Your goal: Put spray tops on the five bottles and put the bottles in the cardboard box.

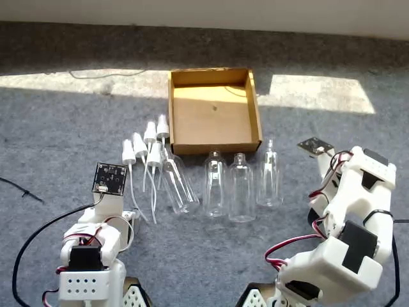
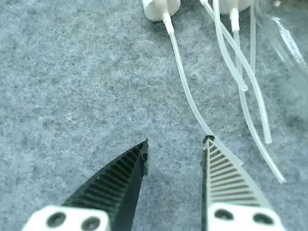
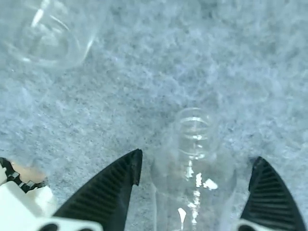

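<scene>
The cardboard box [image 1: 214,109] lies open at the back centre of the grey carpet. Several white spray tops [image 1: 148,142] with long tubes lie to its front left. Clear bottles [image 1: 215,182] without tops lie in a row in front of the box, the leftmost one [image 1: 177,182] slanted. My left gripper [image 2: 175,144] is open just above the carpet, one finger [image 2: 219,163] at the end of a spray top's tube [image 2: 187,96]. My right gripper [image 3: 197,158] is open around a clear bottle [image 3: 195,144], its open neck pointing away. Another bottle [image 3: 48,33] lies farther off.
The left arm [image 1: 105,211] stands at the front left, near the spray tops' tubes. At the front right, the right arm [image 1: 348,198] is beside the rightmost bottle [image 1: 270,173]. A thin black cable [image 1: 19,190] lies at the left edge. Sunlit patches cross the carpet beside the box.
</scene>
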Controlling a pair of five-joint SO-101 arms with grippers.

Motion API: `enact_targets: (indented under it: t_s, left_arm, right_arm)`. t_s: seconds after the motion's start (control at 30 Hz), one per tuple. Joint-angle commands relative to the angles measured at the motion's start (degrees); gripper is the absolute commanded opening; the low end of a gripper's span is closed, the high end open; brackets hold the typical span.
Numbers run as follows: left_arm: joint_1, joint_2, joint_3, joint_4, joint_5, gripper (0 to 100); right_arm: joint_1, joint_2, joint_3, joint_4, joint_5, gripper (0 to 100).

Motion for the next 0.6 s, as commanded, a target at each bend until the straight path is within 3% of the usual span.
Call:
enact_targets:
  t_s: [0.0, 0.37, 0.57]
  left_arm:
    - [0.75, -0.48, 1.27, 0.44, -0.26, 18]
    - [0.75, -0.48, 1.27, 0.44, -0.26, 18]
    - [0.75, -0.48, 1.27, 0.44, -0.26, 18]
  right_arm:
    - [1.01, -0.22, 0.13, -2.51, 0.35, 30.6]
    - [1.54, -0.57, 2.51, -4.53, -0.09, 1.8]
    - [3.65, -3.91, -5.76, -3.91, -14.42, 1.2]
